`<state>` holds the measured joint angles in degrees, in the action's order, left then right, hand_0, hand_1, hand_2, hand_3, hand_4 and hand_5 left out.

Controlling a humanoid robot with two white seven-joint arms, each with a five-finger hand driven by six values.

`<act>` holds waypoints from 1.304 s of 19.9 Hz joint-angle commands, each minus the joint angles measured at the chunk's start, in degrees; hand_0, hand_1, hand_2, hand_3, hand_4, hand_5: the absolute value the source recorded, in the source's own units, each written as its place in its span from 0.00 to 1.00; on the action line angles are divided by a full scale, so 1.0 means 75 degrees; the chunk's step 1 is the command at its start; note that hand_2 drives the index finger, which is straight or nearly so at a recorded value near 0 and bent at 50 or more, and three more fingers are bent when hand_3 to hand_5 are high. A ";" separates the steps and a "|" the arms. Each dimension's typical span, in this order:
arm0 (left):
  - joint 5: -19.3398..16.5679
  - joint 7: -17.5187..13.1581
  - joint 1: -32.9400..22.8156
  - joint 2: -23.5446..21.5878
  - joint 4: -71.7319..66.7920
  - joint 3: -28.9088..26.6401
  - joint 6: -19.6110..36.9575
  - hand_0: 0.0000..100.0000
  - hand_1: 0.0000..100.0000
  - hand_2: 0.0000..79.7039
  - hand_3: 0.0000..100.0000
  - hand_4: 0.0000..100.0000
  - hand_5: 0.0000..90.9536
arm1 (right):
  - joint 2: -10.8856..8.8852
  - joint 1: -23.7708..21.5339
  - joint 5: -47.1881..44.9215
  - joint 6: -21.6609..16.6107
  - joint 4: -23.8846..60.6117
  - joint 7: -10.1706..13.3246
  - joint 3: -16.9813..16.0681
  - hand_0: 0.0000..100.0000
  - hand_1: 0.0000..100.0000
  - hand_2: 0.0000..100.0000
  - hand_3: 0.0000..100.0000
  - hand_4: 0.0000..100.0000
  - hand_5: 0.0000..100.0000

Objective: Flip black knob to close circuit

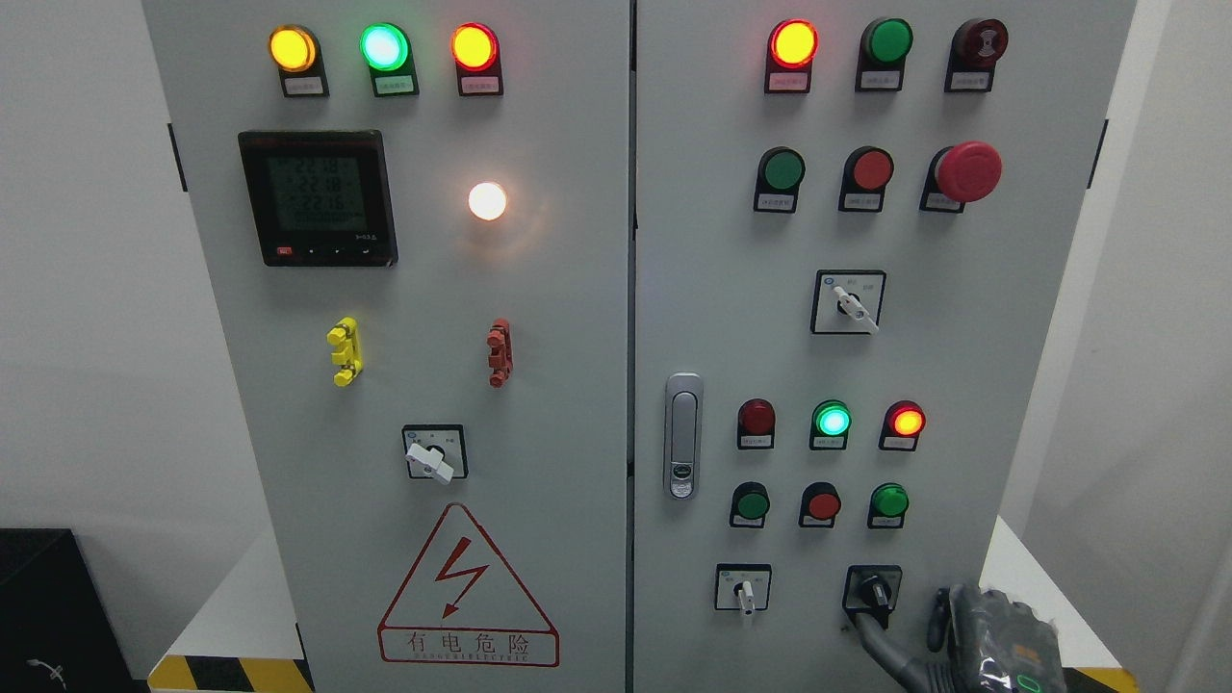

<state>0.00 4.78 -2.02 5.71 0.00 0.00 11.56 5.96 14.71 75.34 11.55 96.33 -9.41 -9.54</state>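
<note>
Down at the near right corner, the right hand (948, 640) reaches up with one finger (871, 635) stretched out just under the black knob (874, 590), gripping nothing. That knob sits low on the right door of the grey cabinet (577, 385), right of a white-handled switch (743, 592). Higher up, green lamp (832, 421) glows.

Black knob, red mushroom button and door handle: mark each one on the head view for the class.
Black knob (874, 589), head view, on its dark lever.
Red mushroom button (970, 171), head view, on its red cap.
Door handle (683, 435), head view, on its metal grip.
</note>
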 commanded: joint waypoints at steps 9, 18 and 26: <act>-0.0164 -0.0004 0.0000 0.0000 -0.0164 0.0153 -0.0006 0.12 0.56 0.00 0.00 0.00 0.00 | 0.0038 -0.0367 -0.0049 -0.0004 0.0293 0.0107 0.0334 0.00 0.20 0.80 0.95 0.76 0.81; -0.0152 -0.0005 0.0000 0.0000 -0.0164 0.0153 0.0005 0.12 0.56 0.00 0.00 0.00 0.00 | 0.0049 -0.0847 -0.1183 -0.0028 0.1019 0.0411 0.0533 0.00 0.19 0.75 0.89 0.73 0.79; -0.0152 -0.0005 0.0000 0.0000 -0.0164 0.0153 -0.0006 0.12 0.56 0.00 0.00 0.00 0.00 | 0.0178 -0.1866 -0.4390 -0.0577 0.1605 0.0411 0.0381 0.00 0.20 0.52 0.78 0.64 0.58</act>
<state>0.00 4.69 -2.02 5.71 0.00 0.00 11.56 6.55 5.11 58.27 9.32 103.35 -6.48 -6.60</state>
